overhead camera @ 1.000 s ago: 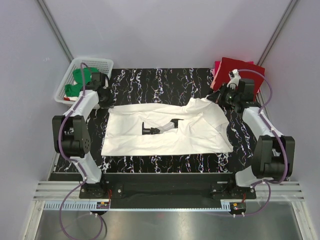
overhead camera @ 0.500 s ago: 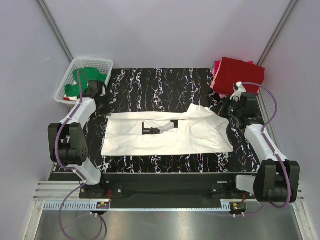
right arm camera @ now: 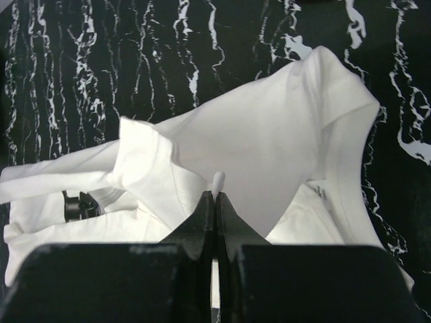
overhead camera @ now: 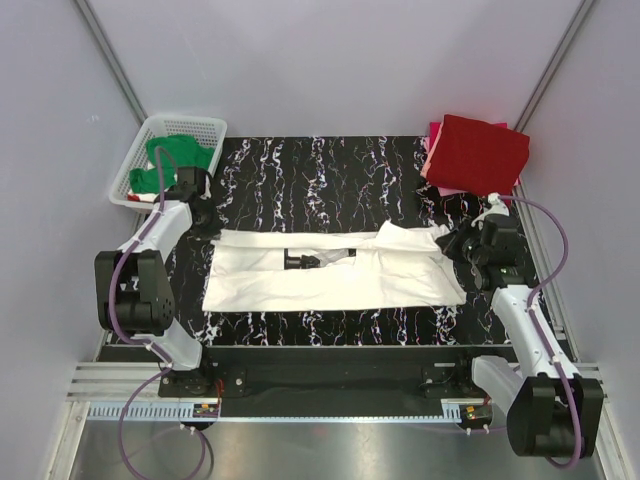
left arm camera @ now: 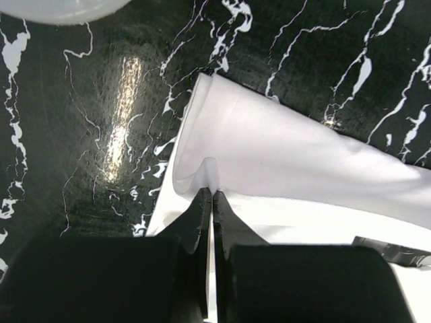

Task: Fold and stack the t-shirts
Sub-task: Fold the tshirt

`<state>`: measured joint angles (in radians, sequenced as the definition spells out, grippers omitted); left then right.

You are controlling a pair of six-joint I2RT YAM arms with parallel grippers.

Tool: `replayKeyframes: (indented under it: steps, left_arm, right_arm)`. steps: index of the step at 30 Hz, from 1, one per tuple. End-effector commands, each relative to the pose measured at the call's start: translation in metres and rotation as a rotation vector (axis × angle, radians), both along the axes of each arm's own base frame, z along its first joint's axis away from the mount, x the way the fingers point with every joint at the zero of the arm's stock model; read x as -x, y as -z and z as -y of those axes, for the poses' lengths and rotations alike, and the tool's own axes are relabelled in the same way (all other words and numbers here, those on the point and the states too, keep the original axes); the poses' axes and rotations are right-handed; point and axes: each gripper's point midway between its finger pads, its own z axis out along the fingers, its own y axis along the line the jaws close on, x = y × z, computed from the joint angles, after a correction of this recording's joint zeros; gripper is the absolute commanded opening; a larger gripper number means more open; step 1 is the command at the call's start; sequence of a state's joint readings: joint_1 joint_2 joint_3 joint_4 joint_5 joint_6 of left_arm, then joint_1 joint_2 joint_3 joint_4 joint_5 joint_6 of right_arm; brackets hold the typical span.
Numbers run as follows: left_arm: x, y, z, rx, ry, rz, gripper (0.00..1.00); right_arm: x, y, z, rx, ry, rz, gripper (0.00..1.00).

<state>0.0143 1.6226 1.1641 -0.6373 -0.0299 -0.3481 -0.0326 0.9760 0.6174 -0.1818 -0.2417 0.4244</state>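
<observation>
Marbled table (overhead camera: 330, 165); left gripper (left arm camera: 213, 198), right gripper (right arm camera: 215, 198) pinching white t-shirt (overhead camera: 320, 288); black print (overhead camera: 298, 262) part-covered

white t-shirt (overhead camera: 300, 285) soft matt cloth; table (overhead camera: 330, 170) glossy black marbled; basket (overhead camera: 205, 123) white plastic lattice.

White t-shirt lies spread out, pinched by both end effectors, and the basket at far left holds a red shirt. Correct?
No: the basket holds a green shirt, as the top external view shows. The rest holds: the left end effector and right end effector both pinch the spread white t-shirt.
</observation>
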Motion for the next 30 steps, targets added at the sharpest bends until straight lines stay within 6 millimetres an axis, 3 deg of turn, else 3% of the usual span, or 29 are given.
replayKeyframes:
  steps: [1,6,8,11,12,13,14,17,19,22,26,29,30]
  left_arm:
    - [0.0,-0.005,-0.012,-0.052,-0.031,0.026,0.0]
    - [0.006,0.004,-0.013,-0.056,-0.036,-0.011,0.0]
    - [0.01,0.007,-0.012,-0.052,-0.037,-0.034,0.06]
    - [0.017,0.007,-0.009,-0.034,-0.033,-0.053,0.48]
    - [0.018,0.002,-0.009,-0.037,-0.038,-0.036,0.57]
    - [0.019,-0.001,-0.011,-0.041,-0.045,-0.025,0.7]
    - [0.019,-0.005,-0.013,-0.051,-0.056,-0.01,0.74]
    - [0.012,-0.023,-0.012,-0.042,-0.079,0.049,0.76]
    - [0.002,-0.034,-0.004,-0.014,-0.062,0.096,0.75]
    - [-0.008,-0.035,0.012,0.004,-0.028,0.121,0.75]
    - [-0.013,-0.014,0.044,-0.022,0.029,0.057,0.71]
    - [-0.007,0.019,0.059,-0.055,0.048,-0.044,0.7]
    - [-0.005,0.026,0.062,-0.061,0.05,-0.062,0.69]
  right_arm:
    - [0.006,0.011,0.019,0.029,0.122,-0.041,0.0]
    - [0.014,0.029,0.022,0.019,0.164,-0.118,0.0]
    - [0.019,0.038,0.024,0.02,0.184,-0.164,0.03]
    - [0.027,0.045,0.034,0.048,0.237,-0.214,0.36]
    - [0.028,0.044,0.036,0.05,0.254,-0.217,0.64]
    - [0.028,0.04,0.04,0.048,0.29,-0.206,0.7]
    - [0.031,0.039,0.042,0.044,0.306,-0.215,0.73]
    - [0.03,0.024,0.035,-0.008,0.304,-0.17,0.77]
    - [0.029,0.014,0.017,-0.082,0.225,-0.143,0.76]
    - [0.033,0.02,-0.006,-0.195,0.157,-0.184,0.76]
    - [0.036,0.045,-0.021,-0.257,0.142,-0.292,0.76]
    - [0.028,0.062,-0.033,-0.24,0.12,-0.386,0.77]
    - [0.029,0.081,-0.043,-0.215,0.093,-0.469,0.77]
